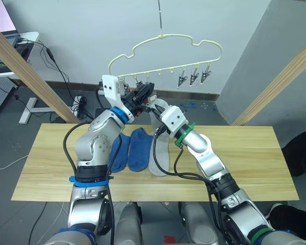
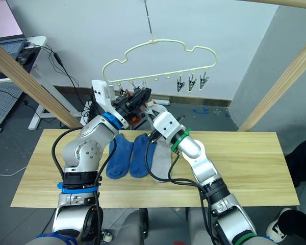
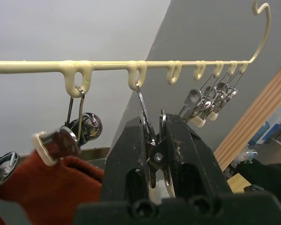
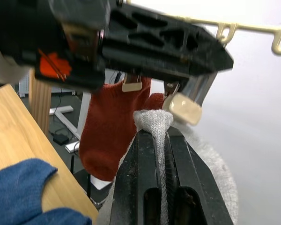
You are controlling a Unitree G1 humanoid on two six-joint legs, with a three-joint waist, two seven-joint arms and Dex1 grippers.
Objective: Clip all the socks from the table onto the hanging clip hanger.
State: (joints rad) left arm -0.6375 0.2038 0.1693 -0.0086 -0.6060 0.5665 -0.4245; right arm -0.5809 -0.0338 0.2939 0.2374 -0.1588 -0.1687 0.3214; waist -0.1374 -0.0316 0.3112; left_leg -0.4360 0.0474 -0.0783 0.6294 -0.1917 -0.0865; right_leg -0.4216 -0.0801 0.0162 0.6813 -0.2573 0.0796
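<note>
The clip hanger (image 1: 166, 53), pale yellow wire, hangs by its hook above the far edge of the table (image 1: 255, 158). At its left end a rust-red sock (image 4: 113, 124) hangs from a clip (image 3: 68, 136). Just right of that, my left gripper (image 3: 155, 157) is raised to the hanger's lower rail and squeezes a silver clip (image 3: 147, 124) between its two black fingers, which are closed narrow on the clip's handles. Below on the wooden table two blue socks (image 1: 131, 149) lie side by side, with a light grey sock (image 1: 161, 158) flat on the table just to their right. My right gripper (image 4: 161, 136) is lifted beside the left one, its fingers pinched tight on the cuff of another grey sock (image 4: 154, 120), held up just under the clip's pale tip. Further right along the rail, three empty clips (image 1: 194, 77) hang close together near the hanger's right end.
</note>
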